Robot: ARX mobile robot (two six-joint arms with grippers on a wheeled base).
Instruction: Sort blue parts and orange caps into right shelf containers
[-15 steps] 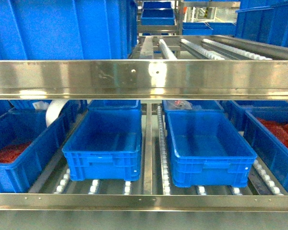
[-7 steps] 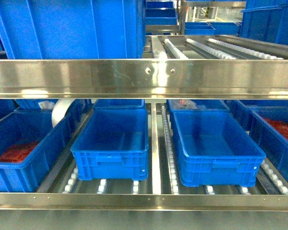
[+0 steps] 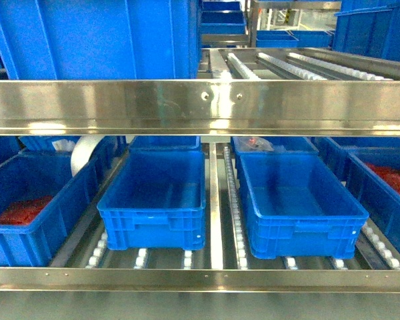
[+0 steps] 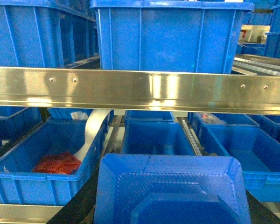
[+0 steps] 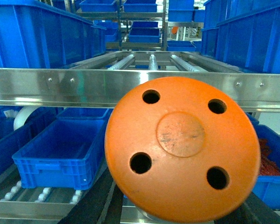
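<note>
Crates fill my head view: two empty blue crates (image 3: 153,197) (image 3: 297,200) sit at six o'clock on the roller shelf (image 3: 217,200), flanked by crates of red mesh bags at eight and at three (image 3: 397,180). My left wrist camera is filled by a blue part (image 4: 172,189), my right by an orange disc (image 5: 182,149). Both claws stand partly open, each holding its thing.

I see glossy blue crates (image 3: 153,200) on a shiny silver steel shelf rail (image 3: 200,107), white rollers (image 3: 141,257), red mesh bags, a blue embossed part (image 4: 172,191), an orange four-holed disc (image 5: 182,147).
</note>
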